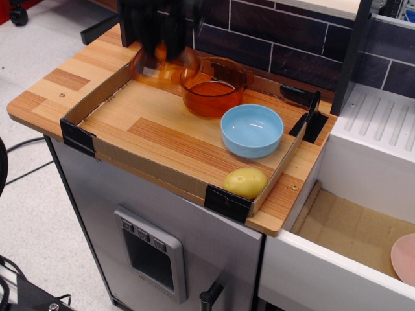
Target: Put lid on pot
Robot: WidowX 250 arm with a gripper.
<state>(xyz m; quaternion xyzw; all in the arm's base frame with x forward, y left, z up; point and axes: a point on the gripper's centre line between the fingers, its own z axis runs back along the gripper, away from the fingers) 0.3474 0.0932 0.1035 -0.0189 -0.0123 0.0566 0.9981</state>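
Observation:
The amber lid [162,68] hangs in the air, blurred, held by my black gripper [161,46] at its centre knob. It is above the tray's back left part, just left of the pot and overlapping its left rim. The amber pot [213,86] stands open in the tray at the back middle. The gripper is shut on the lid; its fingertips are blurred by motion.
A light blue bowl [251,130] stands right of the pot in the cardboard tray [130,163]. A yellow lemon-like object [245,183] lies at the tray's front right corner. A dark tiled wall rises behind. A white sink unit [382,129] is at the right.

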